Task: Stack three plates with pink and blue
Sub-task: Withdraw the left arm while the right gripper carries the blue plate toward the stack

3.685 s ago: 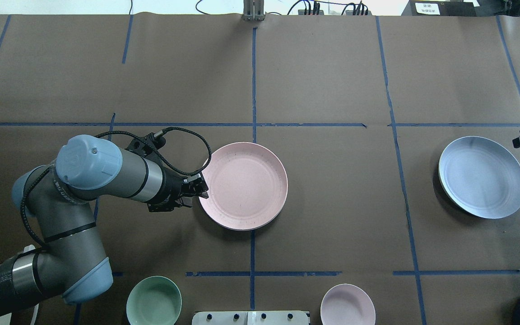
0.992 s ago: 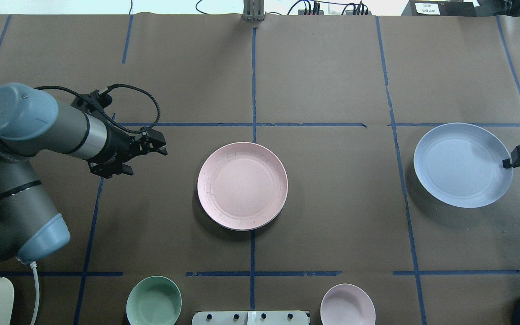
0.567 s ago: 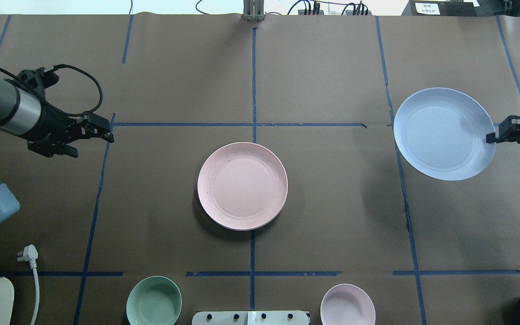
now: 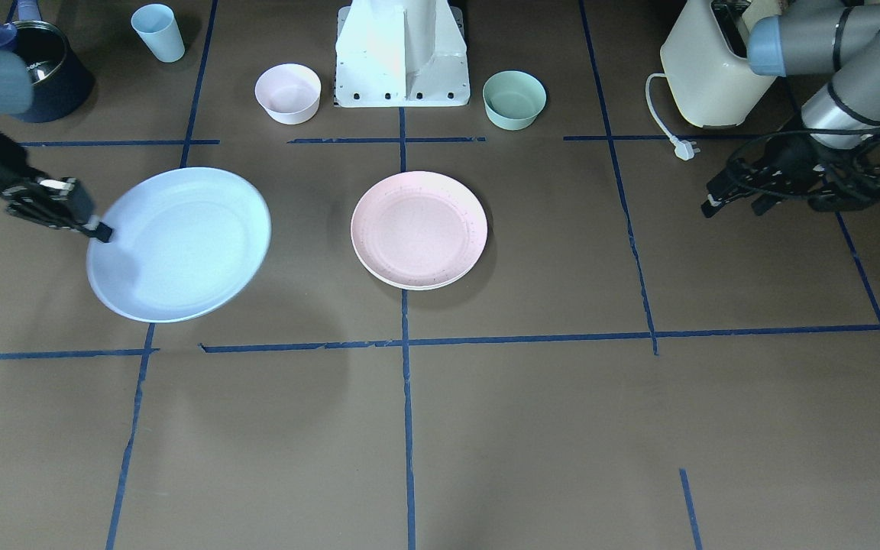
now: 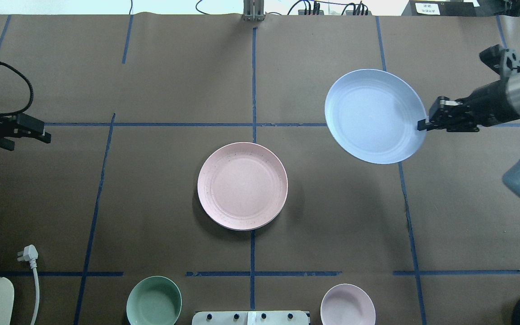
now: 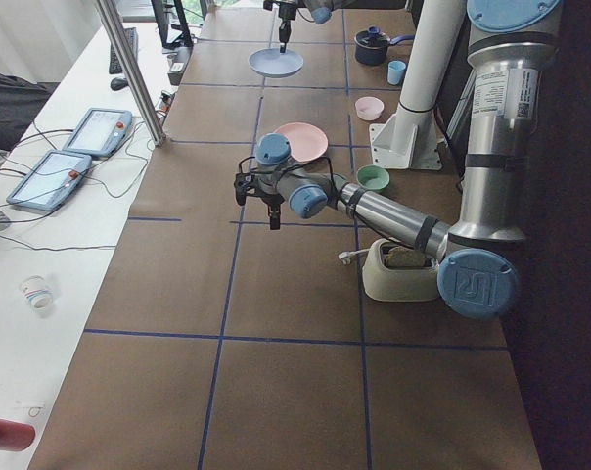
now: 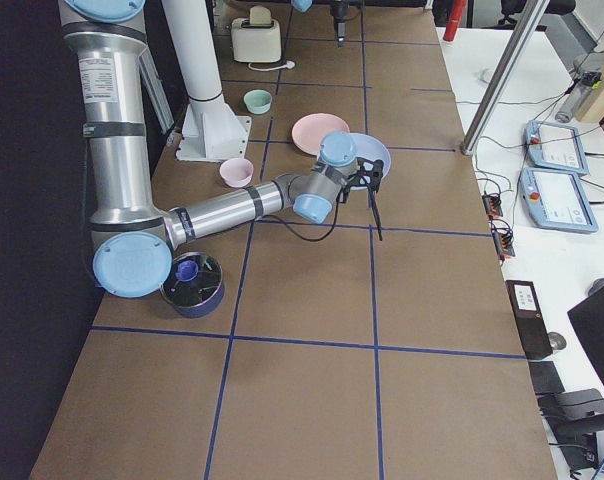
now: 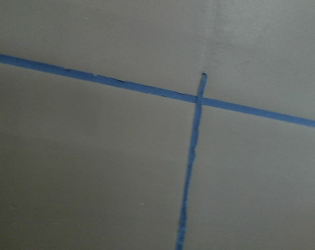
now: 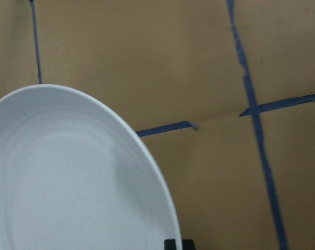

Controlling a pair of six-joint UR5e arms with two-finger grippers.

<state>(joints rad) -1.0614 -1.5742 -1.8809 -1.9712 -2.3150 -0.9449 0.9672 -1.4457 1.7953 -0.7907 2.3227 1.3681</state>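
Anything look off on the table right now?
Nothing spilled or damaged. The blue plate hangs tilted in the air, pinched at its rim by the right gripper; the pink plate lies flat at centre. A loose power plug lies nearby.

Blue tape lines (image 4: 532, 337) are crossing the brown paper-covered table (image 4: 562, 428). A green bowl (image 4: 514, 98) and a pink bowl (image 4: 288, 92) are sitting well apart — a cream toaster (image 4: 703, 72) is standing beyond the green one, its white plug (image 4: 684, 150) lying beside it. A light blue cup (image 4: 158, 32) is standing near a dark pot (image 4: 54, 88).
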